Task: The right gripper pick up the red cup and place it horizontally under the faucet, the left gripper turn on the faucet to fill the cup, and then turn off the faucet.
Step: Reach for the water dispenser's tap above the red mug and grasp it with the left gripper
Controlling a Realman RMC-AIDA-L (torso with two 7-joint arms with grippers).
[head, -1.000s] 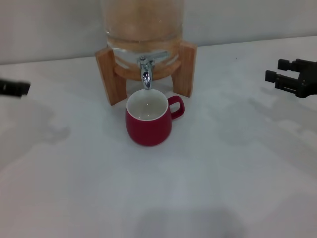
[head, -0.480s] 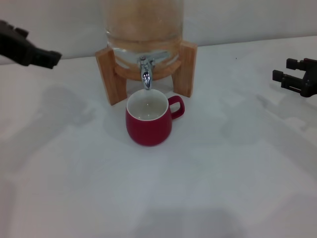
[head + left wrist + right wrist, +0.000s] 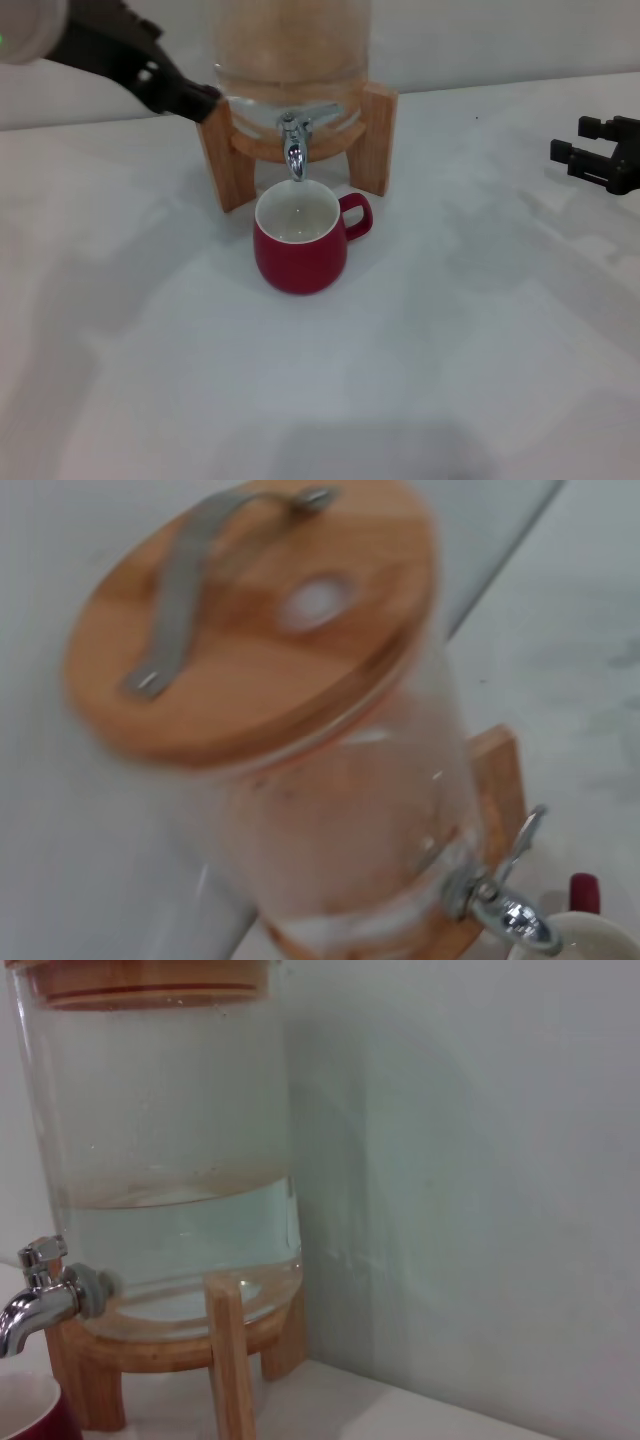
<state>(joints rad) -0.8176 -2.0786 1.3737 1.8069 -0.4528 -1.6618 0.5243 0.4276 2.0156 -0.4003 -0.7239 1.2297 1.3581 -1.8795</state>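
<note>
While raised, left gripper (image 3: 185, 97) nears faucet (image 3: 293, 146)

Glass jar on a wooden stand, set on a white bench

The glass jar (image 3: 170, 1160) is seen partly filled with clear liquid and is closed by a round wooden lid (image 3: 260, 610) fitted with a metal strap handle (image 3: 190, 575); the wooden stand (image 3: 372, 135) rests on the bench (image 3: 450, 350) before a pale wall (image 3: 480, 1160)
</note>
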